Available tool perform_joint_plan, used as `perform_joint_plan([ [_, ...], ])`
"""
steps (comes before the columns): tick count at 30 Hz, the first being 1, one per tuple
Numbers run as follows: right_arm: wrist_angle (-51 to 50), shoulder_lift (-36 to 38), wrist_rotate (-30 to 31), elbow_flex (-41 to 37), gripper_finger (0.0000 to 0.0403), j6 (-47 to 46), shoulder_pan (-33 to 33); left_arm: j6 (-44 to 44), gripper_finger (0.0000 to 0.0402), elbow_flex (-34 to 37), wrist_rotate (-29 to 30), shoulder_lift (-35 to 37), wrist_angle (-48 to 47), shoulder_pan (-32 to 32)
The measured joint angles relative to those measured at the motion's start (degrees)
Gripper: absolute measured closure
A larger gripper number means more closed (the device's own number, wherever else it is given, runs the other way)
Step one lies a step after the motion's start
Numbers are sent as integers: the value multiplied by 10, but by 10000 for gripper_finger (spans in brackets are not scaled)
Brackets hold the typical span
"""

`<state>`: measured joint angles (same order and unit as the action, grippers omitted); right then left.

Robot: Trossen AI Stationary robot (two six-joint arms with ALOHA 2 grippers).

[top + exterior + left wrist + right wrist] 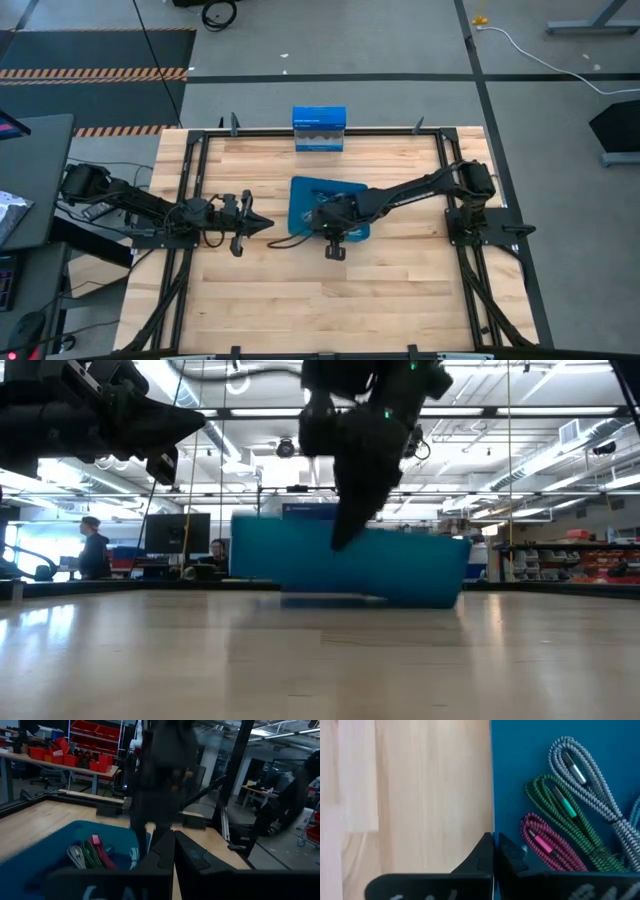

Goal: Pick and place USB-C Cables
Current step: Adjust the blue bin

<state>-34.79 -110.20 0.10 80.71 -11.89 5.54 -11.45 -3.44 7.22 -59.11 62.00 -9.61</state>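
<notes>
A blue tray point(300, 200) lies mid-table with USB-C cables lying on its floor: a magenta-red bundle point(550, 847), a green one point(565, 815), a grey one point(590, 780), and a pale blue one point(636, 815) at the picture's edge. My right gripper point(494, 845) points steeply down over the tray's near edge, shut, with the tray's rim between its fingers; the magenta-red bundle lies just beside them. In the low view it hangs above the table point(342, 540). My left gripper point(262, 224) waits shut to the tray's left, pointing level toward it.
A blue box point(319, 128) stands at the table's far edge behind the tray. A black frame point(200, 190) runs around the wooden tabletop. People sit and stand in the room beyond the table point(92, 545). Bare wood lies in front of the tray point(330, 300).
</notes>
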Motion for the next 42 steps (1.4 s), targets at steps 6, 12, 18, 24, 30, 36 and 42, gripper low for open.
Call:
perform_joint_plan([
  [6, 0, -36, -8, 3, 400, 11, 1, 1, 391, 0, 0, 0, 1, 0],
  [12, 25, -31, -8, 0, 400, 18, -10, 1, 391, 0, 0, 0, -1, 0],
  [18, 21, -32, -19, 6, 400, 37, -19, 1, 391, 0, 0, 0, 2, 0],
  [24, 19, -32, -23, 6, 399, 44, -15, 2, 391, 0, 0, 0, -2, 0],
  [30, 12, -32, -25, 6, 398, 46, -14, 2, 391, 0, 0, 0, -2, 0],
  [36, 9, -32, -26, 6, 393, 46, -12, 2, 391, 0, 0, 0, -2, 0],
  [42, 9, -32, -26, 6, 387, 46, -7, 2, 391, 0, 0, 0, -2, 0],
])
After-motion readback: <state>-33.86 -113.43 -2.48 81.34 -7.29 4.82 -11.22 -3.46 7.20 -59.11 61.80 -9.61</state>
